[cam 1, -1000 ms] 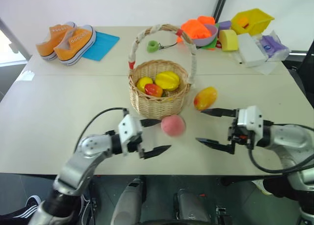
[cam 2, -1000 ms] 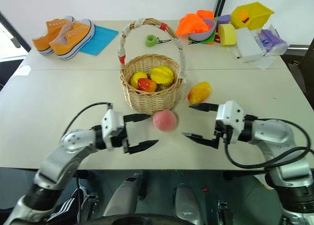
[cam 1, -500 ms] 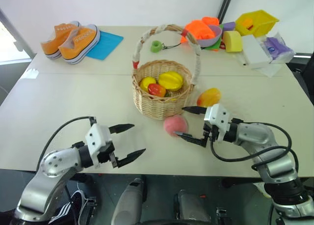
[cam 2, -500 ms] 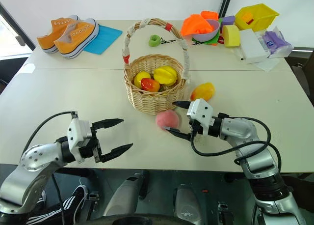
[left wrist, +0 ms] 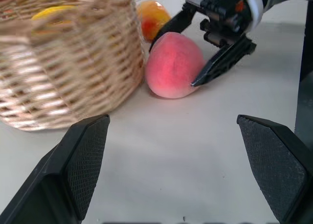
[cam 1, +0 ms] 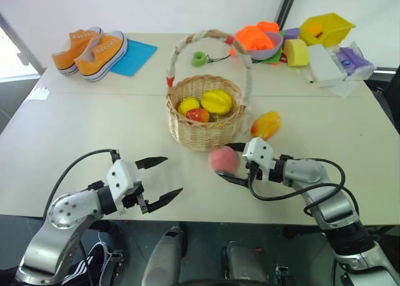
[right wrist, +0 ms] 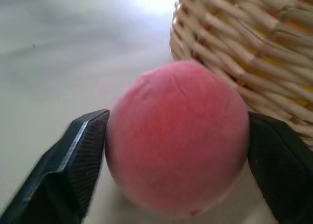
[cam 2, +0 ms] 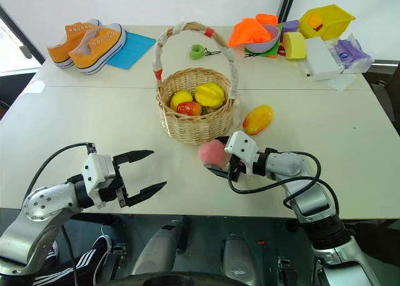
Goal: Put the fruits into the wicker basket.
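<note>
Since 1 second ago, the right gripper [cam 2: 215, 160] has come in from the table's right side and closed its 2 black fingers onto the pink peach [cam 2: 212, 152], which sits on the table [cam 2: 75, 117] just in front of the wicker basket [cam 2: 195, 114]; the right wrist view shows a pad pressed against each flank of the peach, so the pincer is grasping it. Over the same second the left gripper [cam 1: 155, 180] has drawn back toward the table's near left edge, away from the peach, and it hangs there with its fingers spread wide and nothing between them. Inside the basket lie 3 fruits: a yellow one [cam 1: 216, 102], a smaller yellow one [cam 1: 185, 105] and a red-orange one [cam 1: 199, 115]. 1 orange-yellow mango [cam 2: 257, 118] rests on the table just right of the basket, near the right gripper's wrist but apart from the peach. Far back on the table are 2 orange sneakers [cam 1: 90, 47], a blue cloth [cam 1: 133, 49], a purple bowl [cam 1: 262, 44] and a yellow bin [cam 1: 326, 27].
</note>
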`<state>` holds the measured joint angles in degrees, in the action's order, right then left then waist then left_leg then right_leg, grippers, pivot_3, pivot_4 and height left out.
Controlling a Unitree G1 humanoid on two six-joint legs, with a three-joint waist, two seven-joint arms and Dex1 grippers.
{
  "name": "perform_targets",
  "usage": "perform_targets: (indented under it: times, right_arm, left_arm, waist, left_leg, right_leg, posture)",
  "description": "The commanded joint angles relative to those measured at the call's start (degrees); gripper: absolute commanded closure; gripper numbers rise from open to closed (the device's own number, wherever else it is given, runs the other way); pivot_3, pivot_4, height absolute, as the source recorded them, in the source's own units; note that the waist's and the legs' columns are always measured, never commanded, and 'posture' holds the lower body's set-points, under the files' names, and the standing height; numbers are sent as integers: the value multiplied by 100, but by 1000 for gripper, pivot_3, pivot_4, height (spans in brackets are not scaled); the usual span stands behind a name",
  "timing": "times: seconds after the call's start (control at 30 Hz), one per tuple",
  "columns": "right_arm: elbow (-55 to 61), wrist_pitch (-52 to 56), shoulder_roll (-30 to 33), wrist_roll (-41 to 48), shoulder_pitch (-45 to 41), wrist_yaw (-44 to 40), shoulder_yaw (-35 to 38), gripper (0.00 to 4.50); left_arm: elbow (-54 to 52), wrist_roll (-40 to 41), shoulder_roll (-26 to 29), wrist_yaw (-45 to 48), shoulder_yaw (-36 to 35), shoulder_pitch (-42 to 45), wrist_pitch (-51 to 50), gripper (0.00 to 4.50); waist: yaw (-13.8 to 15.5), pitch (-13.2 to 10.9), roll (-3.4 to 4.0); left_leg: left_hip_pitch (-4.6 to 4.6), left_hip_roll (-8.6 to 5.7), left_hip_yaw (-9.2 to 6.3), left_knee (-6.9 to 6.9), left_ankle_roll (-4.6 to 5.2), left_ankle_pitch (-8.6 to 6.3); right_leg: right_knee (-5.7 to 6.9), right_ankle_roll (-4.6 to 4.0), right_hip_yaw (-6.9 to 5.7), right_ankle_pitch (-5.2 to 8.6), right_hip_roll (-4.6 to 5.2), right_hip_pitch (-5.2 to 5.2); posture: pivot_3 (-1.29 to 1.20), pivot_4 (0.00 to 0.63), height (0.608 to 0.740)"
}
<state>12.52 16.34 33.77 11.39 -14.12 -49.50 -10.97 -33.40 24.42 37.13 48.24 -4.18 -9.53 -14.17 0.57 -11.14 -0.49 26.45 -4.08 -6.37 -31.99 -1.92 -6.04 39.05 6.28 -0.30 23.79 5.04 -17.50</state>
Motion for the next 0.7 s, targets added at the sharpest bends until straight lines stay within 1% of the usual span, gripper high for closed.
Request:
perform_targets:
  times: [0.03, 0.13, 0.23, 0.3, 0.37, 0.4, 0.43, 0.53, 0.6, 0.67, 0.7]
  right_arm:
    - [-96, -106, 23, -82, -18, -14, 24, 1302]
    - [89, -11, 111, 280, 57, -288, 195, 1303]
    - [536, 315, 314, 1086, 40, -644, 745, 1305]
    - [802, 806, 444, 1674, -200, -718, 1088, 1307]
    - [969, 1280, 406, 2162, -607, -574, 1280, 1310]
    - [966, 1380, 312, 2263, -875, -427, 1336, 1311]
    - [941, 1447, 227, 2313, -1121, -292, 1371, 1311]
    - [678, 1276, -143, 2004, -1994, 134, 1209, 1311]
    - [518, 1158, -362, 1886, -2305, 260, 1112, 1311]
    - [35, 701, -853, 1197, -2836, 652, 600, 1311]
    - [-189, 633, -1042, 1007, -3022, 776, 442, 1311]
  left_arm:
    - [-196, 75, 6, -31, -62, 37, 61, 0]
    - [-170, 117, -19, -41, -60, 71, 29, 0]
    - [-143, 196, -68, -81, -94, 103, -20, 0]
    - [-90, 212, -109, -121, -120, 151, 1, 0]
    - [-38, 225, -173, -185, -123, 235, 27, 0]
    - [-8, 248, -218, -232, -136, 291, 15, 0]
    - [30, 233, -255, -279, -159, 343, 35, 0]
    - [356, 349, -379, -491, -460, 586, 9, 0]
    - [439, 489, -467, -604, -591, 711, -52, 0]
    - [548, 456, -621, -881, -731, 823, -15, 0]
    - [576, 403, -661, -967, -755, 852, 8, 0]
  waist:
    - [0, 0, 0]
    - [2, 0, 0]
    - [16, -2, 2]
    - [12, -4, 6]
    - [-29, -5, 6]
    - [-40, -5, 7]
    - [-55, -4, 6]
    - [-95, -6, 8]
    - [-110, -5, 4]
    - [-131, -3, 2]
    - [-143, -3, 3]
  left_leg:
    - [0, 0, 0, 0, 0, 0]
    - [0, -1, 1, -1, 0, 0]
    - [3, -2, 0, -1, 0, 0]
    - [5, -2, 1, 0, 1, 0]
    - [3, 1, 1, -1, 1, 0]
    - [3, 4, 4, -1, 0, 0]
    - [2, 5, 4, 0, 0, 0]
    - [2, 7, 4, 1, 0, 0]
    - [5, 4, 0, 4, 1, 1]
    - [6, -4, -1, 6, 2, 1]
    - [5, -4, 3, 7, 2, 1]
  right_leg:
    - [0, 0, 0, 0, 0, 1]
    - [0, 0, 0, 0, 1, 1]
    - [0, 0, 0, 0, 2, 1]
    - [0, 0, 0, 0, 3, -2]
    - [0, 0, 0, 0, 3, -1]
    - [0, -1, 1, 0, 2, -2]
    - [0, -1, 0, 0, 1, -2]
    - [0, -1, 1, 0, 0, -6]
    - [1, -1, 0, 0, -1, -10]
    - [0, 1, -1, 0, 1, -10]
    - [0, 2, 0, -1, 0, -10]
  posture:
    - [0, 150, 740]
    - [0, 150, 740]
    - [0, 150, 740]
    - [0, 150, 740]
    - [0, 150, 740]
    - [0, 150, 740]
    - [0, 150, 740]
    - [0, 150, 740]
    - [0, 150, 740]
    - [0, 150, 740]
    - [0, 150, 740]
